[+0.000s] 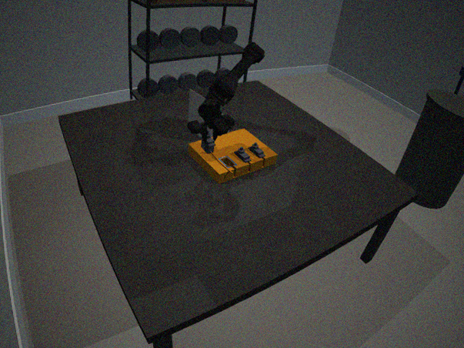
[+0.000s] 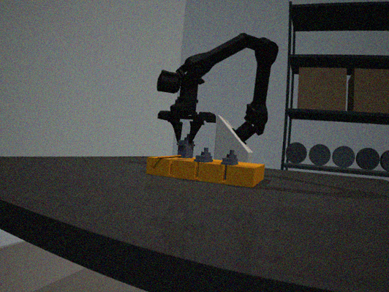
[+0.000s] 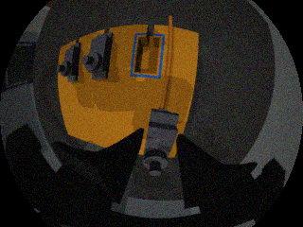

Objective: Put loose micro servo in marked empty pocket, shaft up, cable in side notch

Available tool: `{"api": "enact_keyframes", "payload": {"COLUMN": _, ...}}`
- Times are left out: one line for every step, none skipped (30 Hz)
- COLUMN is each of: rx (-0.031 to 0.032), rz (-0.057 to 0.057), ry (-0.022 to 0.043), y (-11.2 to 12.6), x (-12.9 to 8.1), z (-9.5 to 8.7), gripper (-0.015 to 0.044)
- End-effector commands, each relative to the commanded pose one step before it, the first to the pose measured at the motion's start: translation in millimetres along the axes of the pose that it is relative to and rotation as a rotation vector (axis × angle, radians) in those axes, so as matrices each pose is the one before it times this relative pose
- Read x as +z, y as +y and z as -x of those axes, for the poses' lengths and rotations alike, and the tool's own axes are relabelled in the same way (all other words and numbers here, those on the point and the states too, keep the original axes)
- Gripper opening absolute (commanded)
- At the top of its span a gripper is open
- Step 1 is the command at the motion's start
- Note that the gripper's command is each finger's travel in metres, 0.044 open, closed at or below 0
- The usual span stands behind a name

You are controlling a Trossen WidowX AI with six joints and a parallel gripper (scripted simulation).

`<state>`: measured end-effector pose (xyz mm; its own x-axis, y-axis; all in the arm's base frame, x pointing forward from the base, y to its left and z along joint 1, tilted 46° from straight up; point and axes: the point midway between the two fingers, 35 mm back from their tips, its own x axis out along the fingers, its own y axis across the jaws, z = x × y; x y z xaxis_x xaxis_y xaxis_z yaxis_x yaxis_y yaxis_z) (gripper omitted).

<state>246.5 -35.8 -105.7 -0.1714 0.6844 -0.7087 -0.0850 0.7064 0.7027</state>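
Observation:
The loose micro servo (image 1: 208, 146) (image 2: 186, 149) (image 3: 163, 118) stands on the orange deck (image 1: 238, 137) (image 2: 243, 175) (image 3: 109, 125), behind the pocket, with its output shaft up. Its orange cable (image 2: 169, 157) (image 3: 168, 66) runs over the deck beside the pocket to the front edge. The marked pocket (image 1: 228, 162) (image 3: 147, 76) is empty and its blue outline shows. My gripper (image 1: 210, 140) (image 2: 185, 141) (image 3: 161, 134) is partly open, with its fingertips on either side of the loose servo. Narrow gaps seem to show between servo and fingers in the wrist view. The servo's lower part is partly hidden.
Two seated servos stand in the deck beside the pocket, one nearer (image 1: 242, 154) (image 2: 203, 155) (image 3: 100, 56) and one farther (image 1: 257, 150) (image 2: 230, 158) (image 3: 70, 63). A pale upright panel (image 1: 195, 105) (image 2: 226, 139) stands behind the deck, near the arm. The deck lies on a dark table (image 1: 266, 226).

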Motion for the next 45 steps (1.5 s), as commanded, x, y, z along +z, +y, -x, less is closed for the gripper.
{"api": "enact_keyframes", "payload": {"rx": 0.00530, "rz": -0.0069, "ry": -0.00190, "y": 0.22, "x": 0.00, "z": -1.14, "gripper": 0.0118}}
{"api": "enact_keyframes", "payload": {"rx": 0.00000, "rz": 0.0000, "ry": 0.00000, "y": 0.00, "x": 0.00, "z": 0.00, "gripper": 0.0112}}
{"api": "enact_keyframes", "payload": {"rx": 0.00000, "rz": 0.0000, "ry": 0.00000, "y": 0.00, "x": 0.00, "z": 0.00, "gripper": 0.0105}}
{"api": "enact_keyframes", "payload": {"rx": 0.00000, "rz": 0.0000, "ry": 0.00000, "y": 0.00, "x": 0.00, "z": 0.00, "gripper": 0.0098}}
{"api": "enact_keyframes", "payload": {"rx": 0.00000, "rz": 0.0000, "ry": 0.00000, "y": 0.00, "x": 0.00, "z": 0.00, "gripper": 0.0092}}
{"api": "enact_keyframes", "payload": {"rx": -0.00011, "rz": 0.0000, "ry": 0.00000, "y": -0.06, "x": 0.06, "z": 1.24, "gripper": 0.0065}}
{"api": "enact_keyframes", "payload": {"rx": -0.00018, "rz": 0.0000, "ry": 0.00000, "y": -0.10, "x": 0.10, "z": 2.15, "gripper": 0.0039}}
{"api": "enact_keyframes", "payload": {"rx": -0.00024, "rz": -0.0001, "ry": 0.00000, "y": -0.13, "x": 0.12, "z": 3.24, "gripper": 0.0013}}
{"api": "enact_keyframes", "payload": {"rx": -0.00030, "rz": -0.0001, "ry": 0.00003, "y": -0.09, "x": 0.00, "z": 4.55, "gripper": 0.0000}}
{"api": "enact_keyframes", "payload": {"rx": -0.00023, "rz": -0.0001, "ry": 0.00007, "y": 0.22, "x": -0.38, "z": 4.67, "gripper": 0.0000}}
{"api": "enact_keyframes", "payload": {"rx": -0.00014, "rz": -0.0001, "ry": 0.00013, "y": 0.80, "x": -0.98, "z": 5.01, "gripper": 0.0000}}
{"api": "enact_keyframes", "payload": {"rx": -0.00004, "rz": -0.0002, "ry": 0.00019, "y": 1.42, "x": -1.72, "z": 5.04, "gripper": 0.0000}}
{"api": "enact_keyframes", "payload": {"rx": 0.00001, "rz": -0.0001, "ry": 0.00014, "y": 0.90, "x": -1.51, "z": 2.38, "gripper": 0.0000}}
{"api": "enact_keyframes", "payload": {"rx": 0.00002, "rz": -0.0001, "ry": 0.00012, "y": 0.69, "x": -1.70, "z": 1.38, "gripper": 0.0000}}
{"api": "enact_keyframes", "payload": {"rx": 0.00002, "rz": -0.0001, "ry": 0.00006, "y": 0.40, "x": -0.98, "z": 0.37, "gripper": 0.0000}}
{"api": "enact_keyframes", "payload": {"rx": 0.00002, "rz": 0.0000, "ry": 0.00003, "y": 0.29, "x": -0.50, "z": 0.10, "gripper": 0.0000}}
{"api": "enact_keyframes", "payload": {"rx": 0.00001, "rz": 0.0000, "ry": 0.00001, "y": 0.13, "x": -0.22, "z": 0.04, "gripper": 0.0000}}
{"api": "enact_keyframes", "payload": {"rx": 0.00000, "rz": 0.0000, "ry": -0.00001, "y": -0.03, "x": 0.22, "z": 0.00, "gripper": 0.0000}}
{"api": "enact_keyframes", "payload": {"rx": 0.00000, "rz": 0.0000, "ry": -0.00002, "y": -0.04, "x": 0.31, "z": 0.00, "gripper": 0.0000}}
{"api": "enact_keyframes", "payload": {"rx": 0.00002, "rz": 0.0000, "ry": -0.00001, "y": 0.13, "x": 0.30, "z": 0.00, "gripper": 0.0000}}
{"api": "enact_keyframes", "payload": {"rx": 0.00001, "rz": 0.0000, "ry": 0.00001, "y": 0.17, "x": -0.09, "z": 0.00, "gripper": 0.0000}}
{"api": "enact_keyframes", "payload": {"rx": 0.00002, "rz": 0.0000, "ry": 0.00002, "y": 0.30, "x": -0.26, "z": -0.01, "gripper": 0.0000}}
{"api": "enact_keyframes", "payload": {"rx": 0.00002, "rz": 0.0000, "ry": 0.00002, "y": 0.26, "x": -0.30, "z": 0.00, "gripper": 0.0000}}
{"api": "enact_keyframes", "payload": {"rx": 0.00001, "rz": 0.0000, "ry": 0.00001, "y": 0.15, "x": -0.17, "z": 0.00, "gripper": 0.0000}}
{"api": "enact_keyframes", "payload": {"rx": -0.00002, "rz": 0.0000, "ry": -0.00003, "y": -0.26, "x": 0.47, "z": 0.01, "gripper": 0.0000}}
{"api": "enact_keyframes", "payload": {"rx": -0.00004, "rz": 0.0001, "ry": -0.00006, "y": -0.55, "x": 1.00, "z": 0.02, "gripper": 0.0000}}
{"api": "enact_keyframes", "payload": {"rx": -0.00004, "rz": 0.0001, "ry": -0.00008, "y": -0.67, "x": 1.24, "z": 0.03, "gripper": 0.0000}}
{"api": "enact_keyframes", "payload": {"rx": -0.00005, "rz": 0.0001, "ry": -0.00010, "y": -0.86, "x": 1.59, "z": 0.02, "gripper": 0.0000}}
{"api": "enact_keyframes", "payload": {"rx": -0.00006, "rz": 0.0001, "ry": -0.00012, "y": -1.08, "x": 1.99, "z": 0.02, "gripper": 0.0000}}
{"api": "enact_keyframes", "payload": {"rx": -0.00005, "rz": 0.0001, "ry": -0.00010, "y": -0.85, "x": 1.58, "z": 0.00, "gripper": 0.0000}}
{"api": "enact_keyframes", "payload": {"rx": -0.00001, "rz": 0.0000, "ry": -0.00003, "y": -0.29, "x": 0.54, "z": 0.00, "gripper": 0.0000}}
{"api": "enact_keyframes", "payload": {"rx": 0.00006, "rz": 0.0000, "ry": 0.00002, "y": 0.72, "x": -0.04, "z": -0.01, "gripper": 0.0000}}
{"api": "enact_keyframes", "payload": {"rx": 0.00013, "rz": 0.0000, "ry": 0.00004, "y": 1.50, "x": -0.09, "z": -0.02, "gripper": 0.0000}}
{"api": "enact_keyframes", "payload": {"rx": 0.00018, "rz": 0.0000, "ry": 0.00005, "y": 2.00, "x": -0.13, "z": -0.03, "gripper": 0.0000}}
{"api": "enact_keyframes", "payload": {"rx": 0.00023, "rz": 0.0000, "ry": 0.00006, "y": 2.61, "x": -0.17, "z": -0.04, "gripper": 0.0000}}
{"api": "enact_keyframes", "payload": {"rx": 0.00030, "rz": 0.0000, "ry": 0.00008, "y": 3.33, "x": -0.22, "z": -0.06, "gripper": 0.0000}}
{"api": "enact_keyframes", "payload": {"rx": 0.00022, "rz": -0.0001, "ry": 0.00006, "y": 3.38, "x": -0.12, "z": 0.01, "gripper": 0.0000}}
{"api": "enact_keyframes", "payload": {"rx": 0.00026, "rz": -0.0001, "ry": 0.00007, "y": 3.55, "x": -0.17, "z": -0.02, "gripper": 0.0000}}
{"api": "enact_keyframes", "payload": {"rx": 0.00032, "rz": -0.0001, "ry": 0.00009, "y": 3.83, "x": -0.23, "z": -0.05, "gripper": 0.0000}}
{"api": "enact_keyframes", "payload": {"rx": 0.00031, "rz": 0.0000, "ry": 0.00009, "y": 3.38, "x": -0.25, "z": -0.07, "gripper": 0.0000}}
{"api": "enact_keyframes", "payload": {"rx": 0.00021, "rz": 0.0000, "ry": 0.00006, "y": 2.11, "x": -0.17, "z": -0.06, "gripper": 0.0000}}
{"api": "enact_keyframes", "payload": {"rx": 0.00007, "rz": 0.0000, "ry": 0.00002, "y": 0.71, "x": -0.06, "z": -0.02, "gripper": 0.0000}}
{"api": "enact_keyframes", "payload": {"rx": 0.00000, "rz": 0.0000, "ry": 0.00000, "y": 0.00, "x": 0.00, "z": 0.00, "gripper": 0.0000}}
{"api": "enact_keyframes", "payload": {"rx": 0.00000, "rz": 0.0000, "ry": -0.00004, "y": 0.04, "x": 0.70, "z": 0.01, "gripper": 0.0000}}
{"api": "enact_keyframes", "payload": {"rx": 0.00001, "rz": 0.0001, "ry": -0.00007, "y": 0.09, "x": 1.35, "z": 0.02, "gripper": 0.0000}}
